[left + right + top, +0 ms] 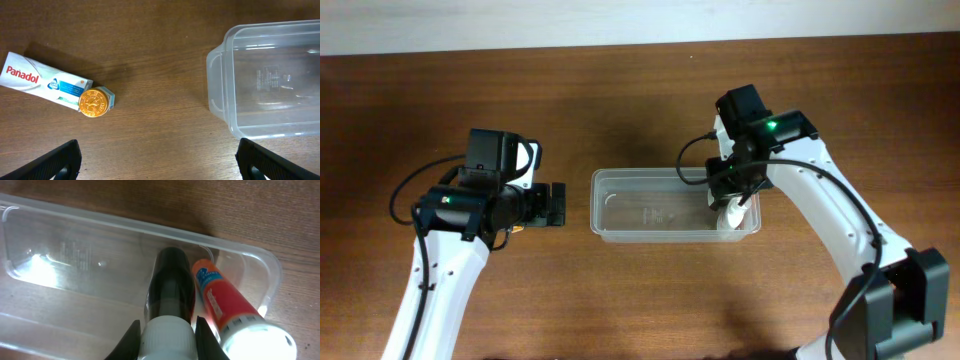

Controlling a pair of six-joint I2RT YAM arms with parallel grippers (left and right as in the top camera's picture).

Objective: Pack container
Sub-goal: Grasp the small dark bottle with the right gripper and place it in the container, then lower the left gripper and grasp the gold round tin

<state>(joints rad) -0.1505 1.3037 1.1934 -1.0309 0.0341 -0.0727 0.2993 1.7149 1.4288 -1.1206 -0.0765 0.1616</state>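
The clear plastic container (620,212) sits mid-table; it also shows in the left wrist view (220,95) and the right wrist view (75,255). My right gripper (167,335) is over its right end, shut on a dark bottle with a white cap (170,287), held down inside the tub. An orange tube with a white cap (225,302) lies inside the container beside the bottle. My left gripper (157,160) is open and empty, over the table left of the container (552,203).
A white Panadol box (42,80) lies on the table at the left, with a small jar with a gold lid (95,102) touching its right end. Bare wooden table lies between them and the container.
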